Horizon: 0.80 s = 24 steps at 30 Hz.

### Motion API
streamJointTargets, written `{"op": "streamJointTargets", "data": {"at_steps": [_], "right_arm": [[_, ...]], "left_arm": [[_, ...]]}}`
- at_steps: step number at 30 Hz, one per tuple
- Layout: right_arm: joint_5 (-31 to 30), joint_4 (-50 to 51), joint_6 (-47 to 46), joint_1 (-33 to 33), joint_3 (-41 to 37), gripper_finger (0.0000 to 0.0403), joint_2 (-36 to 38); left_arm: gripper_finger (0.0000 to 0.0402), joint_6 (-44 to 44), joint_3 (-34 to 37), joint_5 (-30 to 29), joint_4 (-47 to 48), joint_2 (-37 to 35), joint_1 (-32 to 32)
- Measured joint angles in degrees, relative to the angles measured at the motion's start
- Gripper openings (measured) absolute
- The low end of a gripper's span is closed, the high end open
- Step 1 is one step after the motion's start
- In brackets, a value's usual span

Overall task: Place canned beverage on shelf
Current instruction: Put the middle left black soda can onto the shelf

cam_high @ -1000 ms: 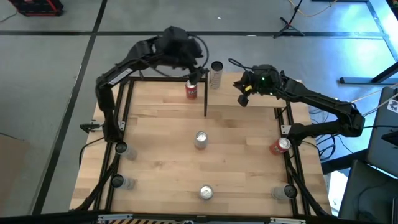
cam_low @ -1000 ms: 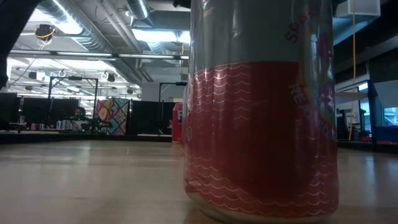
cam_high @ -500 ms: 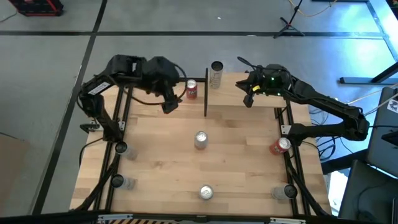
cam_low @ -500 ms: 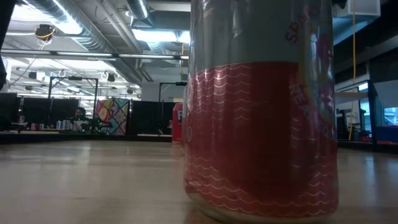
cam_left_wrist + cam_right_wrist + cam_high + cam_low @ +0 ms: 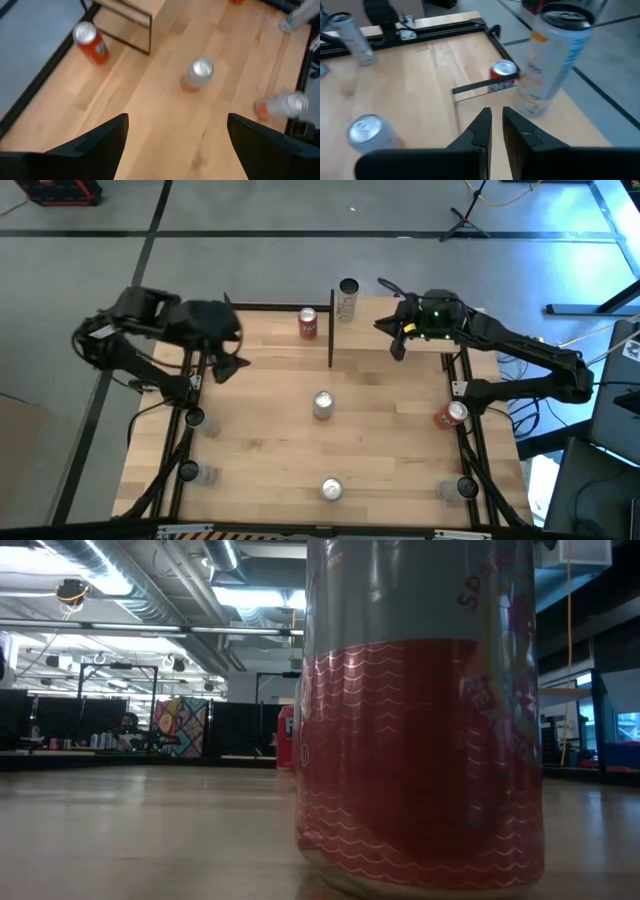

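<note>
A red can stands upright on the tabletop at the far edge, beside the black post of the shelf. It also shows in the left wrist view and the right wrist view. A tall white can stands on the shelf near its far left corner. My left gripper is open and empty at the table's left side. My right gripper is shut and empty above the shelf.
A silver-topped can stands mid-table and another stands at the near edge, filling the low view. A red can stands at the right edge. More cans stand by the left and right frame rails.
My left gripper has drawn back from the red can at the far edge, going toward the table's left edge and a little toward the near edge. The red can stays standing where it was.
</note>
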State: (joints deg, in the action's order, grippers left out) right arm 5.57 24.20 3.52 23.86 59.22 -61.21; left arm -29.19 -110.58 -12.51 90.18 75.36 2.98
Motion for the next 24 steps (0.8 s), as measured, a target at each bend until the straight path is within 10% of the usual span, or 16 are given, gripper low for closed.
{"op": "streamJointTargets", "data": {"at_steps": [24], "right_arm": [[-10.0,3.6,-12.2,-12.0,-0.1,0.0037,-2.2]], "left_arm": [[0.0327,-15.8,37.7,17.6,-0.2,-19.8,13.8]]}}
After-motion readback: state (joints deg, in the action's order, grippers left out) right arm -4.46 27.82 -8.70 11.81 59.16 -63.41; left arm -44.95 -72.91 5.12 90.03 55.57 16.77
